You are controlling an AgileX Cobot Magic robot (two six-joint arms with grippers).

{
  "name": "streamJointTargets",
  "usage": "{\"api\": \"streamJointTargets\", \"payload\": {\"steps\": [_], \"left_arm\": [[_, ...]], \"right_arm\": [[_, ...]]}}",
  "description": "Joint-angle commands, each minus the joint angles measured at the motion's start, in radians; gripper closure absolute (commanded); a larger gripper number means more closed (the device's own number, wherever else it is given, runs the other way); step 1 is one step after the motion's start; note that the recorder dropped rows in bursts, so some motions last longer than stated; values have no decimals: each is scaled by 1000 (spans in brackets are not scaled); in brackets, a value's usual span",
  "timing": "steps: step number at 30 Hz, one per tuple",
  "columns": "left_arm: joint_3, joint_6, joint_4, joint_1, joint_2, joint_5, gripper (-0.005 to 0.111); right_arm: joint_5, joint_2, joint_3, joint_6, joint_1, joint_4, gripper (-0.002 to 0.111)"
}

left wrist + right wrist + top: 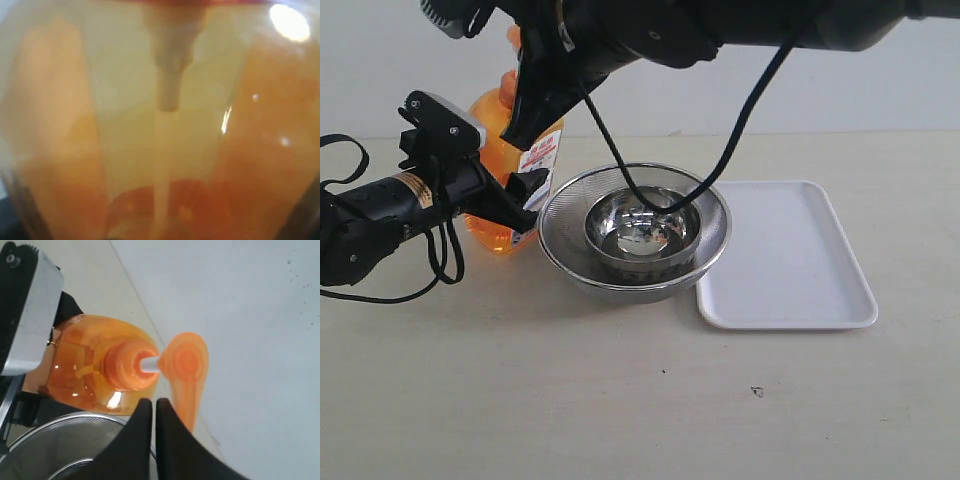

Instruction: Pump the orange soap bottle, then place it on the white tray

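The orange soap bottle (492, 122) stands upright at the left, just beside the steel bowl. My left gripper (525, 203) is shut on its body, and the translucent orange wall of the bottle (165, 125) fills the left wrist view. My right gripper (514, 140) reaches across from above. It is shut on nothing, its black fingertips (142, 407) close beside the orange pump head (185, 365) and white stem (149, 364), not on top of it. The white tray (790, 290) lies flat to the right of the bowl.
A round steel mesh bowl (554, 225) with a smaller steel bowl (638, 238) inside sits between bottle and tray, touching the tray's left edge. A black cable (740, 110) from the right arm hangs in the air across the view of the bowl. Light tabletop (620, 400) spreads in front.
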Motion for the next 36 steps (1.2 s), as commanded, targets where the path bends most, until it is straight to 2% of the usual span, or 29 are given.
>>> {"api": "streamJointTargets", "payload": {"steps": [1, 19, 29, 36], "left_arm": [[-9, -5, -10, -6, -9, -21, 102], [-9, -5, -10, -6, -9, -21, 102], [-9, -5, -18, -6, -9, -14, 102], [-17, -5, -18, -6, -9, -9, 102]], "right_arm": [[-7, -4, -4, 18, -13, -19, 108], [0, -4, -4, 46, -32, -14, 108], [120, -92, -4, 46, -21, -15, 108], [-18, -111, -4, 46, -38, -61, 108]]}}
